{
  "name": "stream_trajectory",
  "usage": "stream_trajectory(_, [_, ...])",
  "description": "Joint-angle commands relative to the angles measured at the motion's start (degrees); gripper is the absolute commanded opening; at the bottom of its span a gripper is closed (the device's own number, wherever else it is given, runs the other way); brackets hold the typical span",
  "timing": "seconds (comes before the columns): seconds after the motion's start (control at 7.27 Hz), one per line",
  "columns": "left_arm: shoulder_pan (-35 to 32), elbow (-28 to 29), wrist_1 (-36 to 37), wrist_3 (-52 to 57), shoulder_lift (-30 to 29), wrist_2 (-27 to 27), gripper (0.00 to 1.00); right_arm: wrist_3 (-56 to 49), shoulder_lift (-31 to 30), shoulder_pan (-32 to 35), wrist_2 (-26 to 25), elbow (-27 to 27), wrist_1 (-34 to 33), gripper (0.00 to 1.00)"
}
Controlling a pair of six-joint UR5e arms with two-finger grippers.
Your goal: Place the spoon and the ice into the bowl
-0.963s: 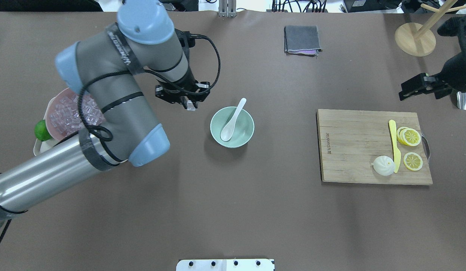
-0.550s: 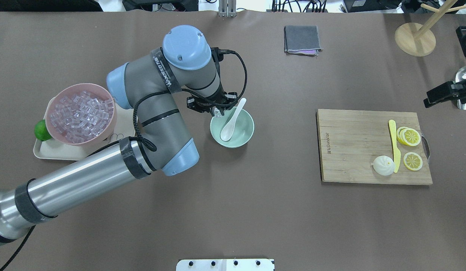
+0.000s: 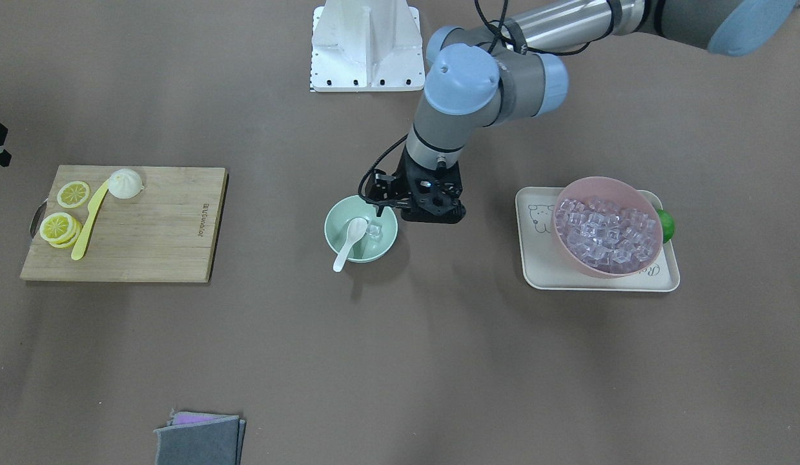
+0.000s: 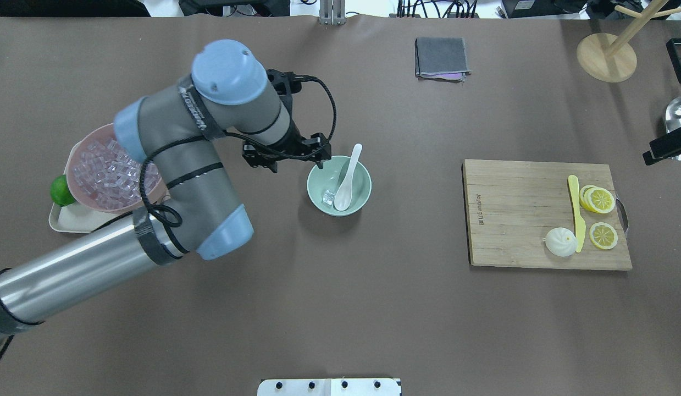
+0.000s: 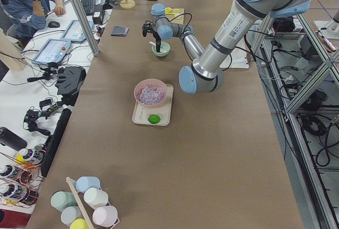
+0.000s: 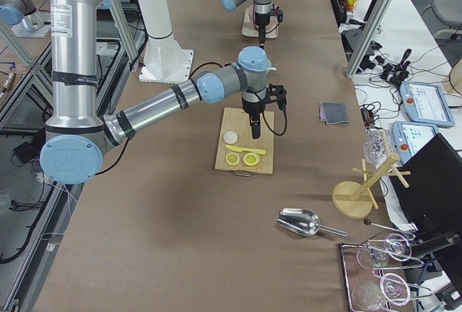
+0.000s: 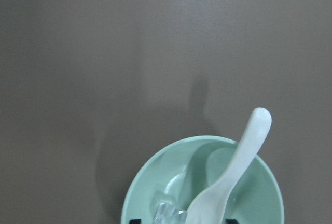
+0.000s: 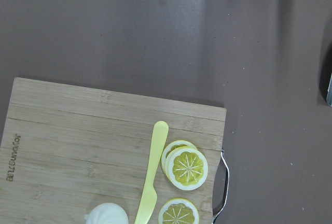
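The mint-green bowl (image 4: pixel 318 179) stands mid-table and also shows in the front view (image 3: pixel 338 223). The white spoon (image 4: pixel 347 177) lies in it, scoop down, with its handle over the far rim. One clear ice cube (image 4: pixel 328 197) lies in the bowl beside the scoop; it also shows in the front view (image 3: pixel 374 230). My left gripper (image 4: pixel 297 164) hangs open and empty just off the bowl's left rim, one fingertip (image 4: pixel 320 163) over the rim. My right gripper (image 4: pixel 667 146) is at the right edge, beyond the board, and its jaws are hidden.
A pink bowl (image 4: pixel 76 157) full of ice cubes sits on a cream tray (image 4: pixel 65 223) with a lime (image 4: pixel 60 190) at far left. A cutting board (image 4: pixel 516 214) holds lemon slices, a yellow knife (image 4: pixel 575 209) and a white bun. A grey cloth (image 4: pixel 441 58) lies at the back.
My left gripper carried an ice cube to the bowl, opened, and drew back left. The cube now lies in the bowl and the spoon's scoop shifted. The right arm withdrew toward the right edge.
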Motion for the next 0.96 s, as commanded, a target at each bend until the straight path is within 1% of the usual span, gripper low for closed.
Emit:
stream_trajectory(0.0, [-7.9, -5.8, 6.0, 15.0, 9.1, -3.7, 0.99, -3.3, 0.1, 1.9, 0.9, -1.3, -0.1, 1.0])
stream_trajectory(0.14, [-11.9, -9.1, 11.9, 26.1, 12.2, -3.7, 0.99, -3.9, 0.0, 2.2, 0.9, -1.5, -0.1, 1.0])
stream_trajectory(0.28, [-17.2, -11.3, 12.9, 35.8, 17.8, -4.0, 0.99, -6.2, 0.0, 3.2, 0.9, -2.7, -0.1, 1.0])
stream_trajectory(0.41, [-22.6, -12.0, 12.9, 44.0, 22.5, -7.0, 0.99, -10.0, 0.1, 4.3, 1.7, -5.2, -0.1, 1.0])
stream_trajectory(0.55, [-28.0, -11.6, 12.7, 53.4, 27.3, -10.4, 0.99, -13.2, 0.4, 6.7, 3.9, -7.2, 0.0, 1.0])
stream_trajectory(0.69, [-32.2, -11.2, 12.3, 60.8, 31.6, -10.6, 0.99, -16.3, 0.1, 8.9, 4.5, -8.6, -0.1, 1.0])
stream_trajectory(0.83, [-35.9, -9.9, 12.1, 63.3, 33.9, -10.6, 0.99, -20.6, 0.1, 11.0, 4.6, -11.7, 0.0, 1.0])
